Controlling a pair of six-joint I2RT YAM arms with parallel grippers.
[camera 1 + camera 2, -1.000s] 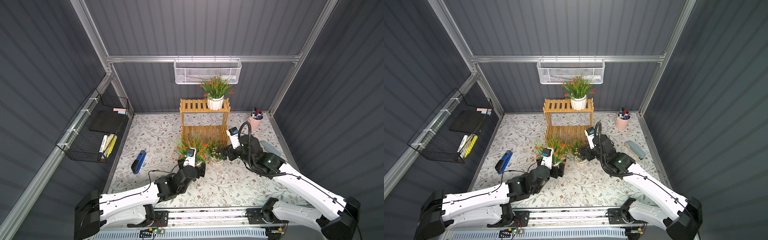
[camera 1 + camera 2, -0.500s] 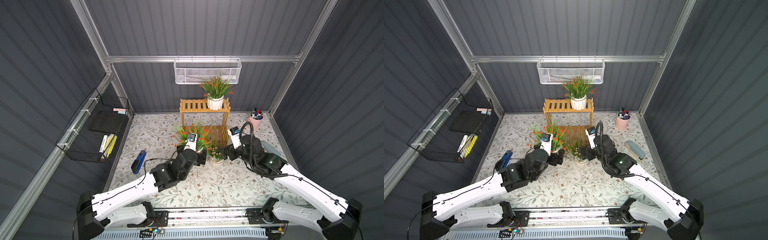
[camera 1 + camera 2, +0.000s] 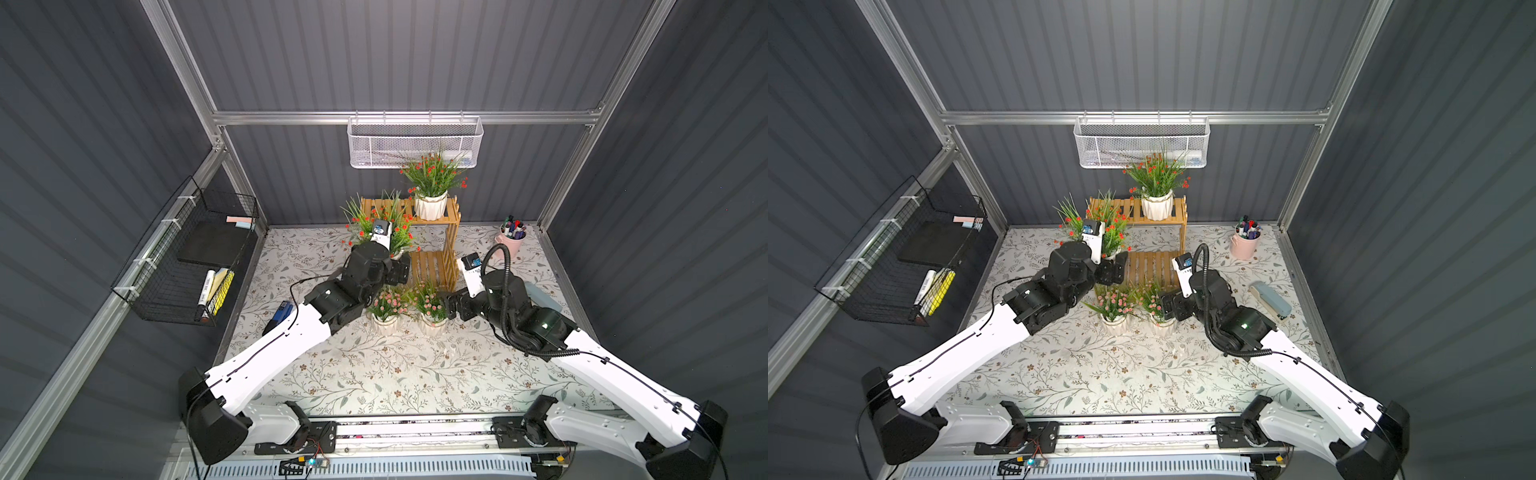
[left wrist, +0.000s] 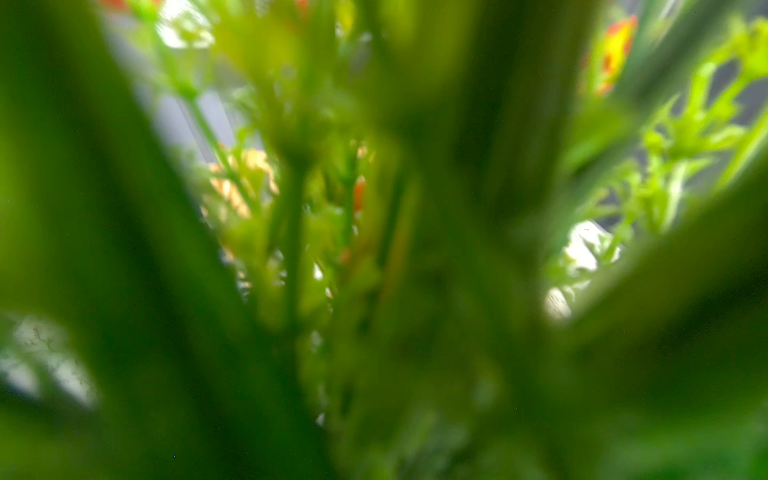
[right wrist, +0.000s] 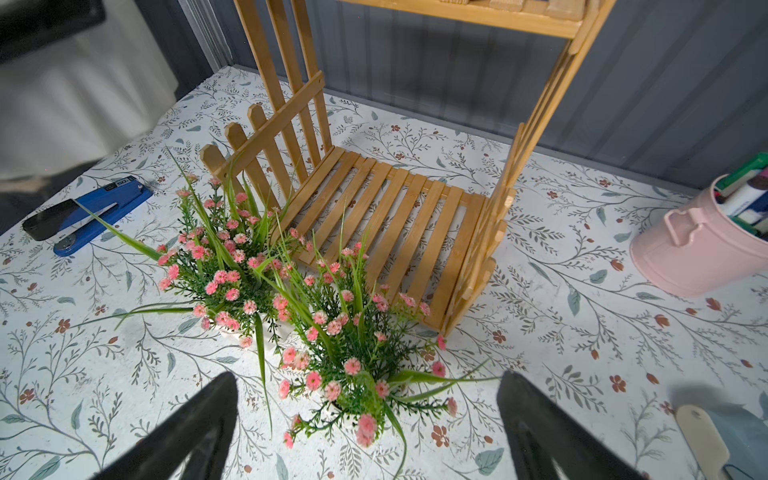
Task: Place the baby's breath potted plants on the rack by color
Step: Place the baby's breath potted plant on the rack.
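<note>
Left arm (image 3: 291, 345) reaches up and forward. The left claw (image 3: 397, 262) is clamped on the held red plant (image 3: 365, 220), level with the upper tier of the rack (image 3: 432, 268). Right arm (image 3: 602, 365) is low. The right claw (image 5: 365, 378) is spread wide, flanking the near pink plant (image 5: 332, 328) on the surface (image 3: 374, 374). The far pink plant (image 5: 224, 274) stands just beside it. The placed red plant (image 3: 432, 183) occupies the upper tier.

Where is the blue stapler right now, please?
In a top view, the blue stapler lies on the left side of the table, beside the left arm.
</note>
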